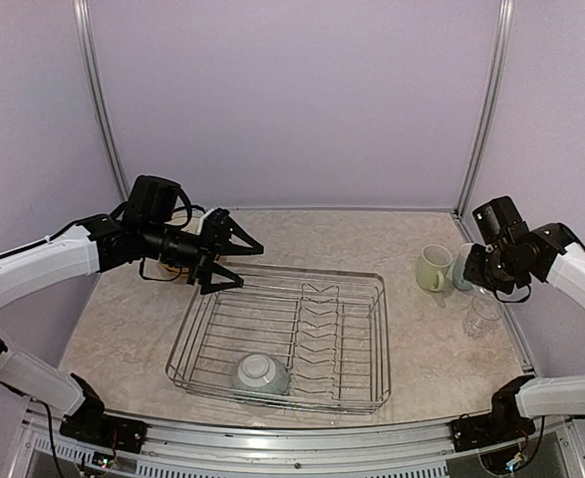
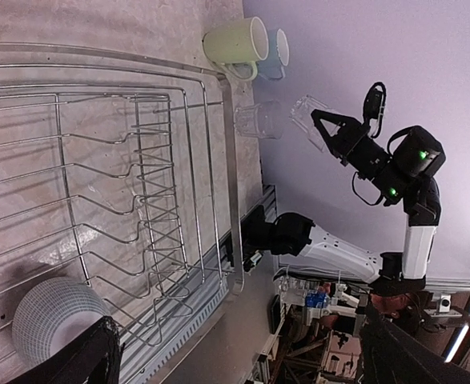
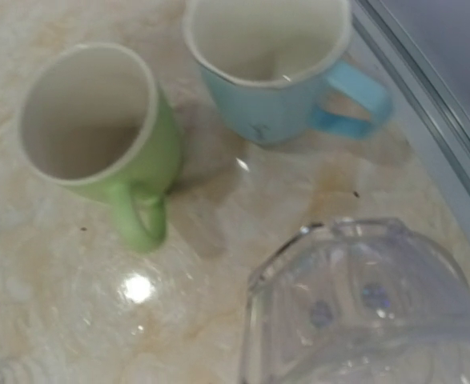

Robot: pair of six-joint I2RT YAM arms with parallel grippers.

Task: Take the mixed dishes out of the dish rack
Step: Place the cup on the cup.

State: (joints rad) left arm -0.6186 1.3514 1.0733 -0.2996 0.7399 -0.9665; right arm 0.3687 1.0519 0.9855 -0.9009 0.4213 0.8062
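The left gripper (image 1: 249, 266) hangs wide open over the far left corner of the rack (image 1: 384, 329); right of the rack, the right gripper (image 2: 315, 126) clamps a glass (image 3: 355, 312) near two mugs (image 3: 161, 152)

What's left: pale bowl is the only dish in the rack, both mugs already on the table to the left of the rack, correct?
One slip: the pale green mug and light blue mug sit on the table to the right of the dish rack, not the left, as the top external view shows. The bowl is indeed the only dish in the rack.
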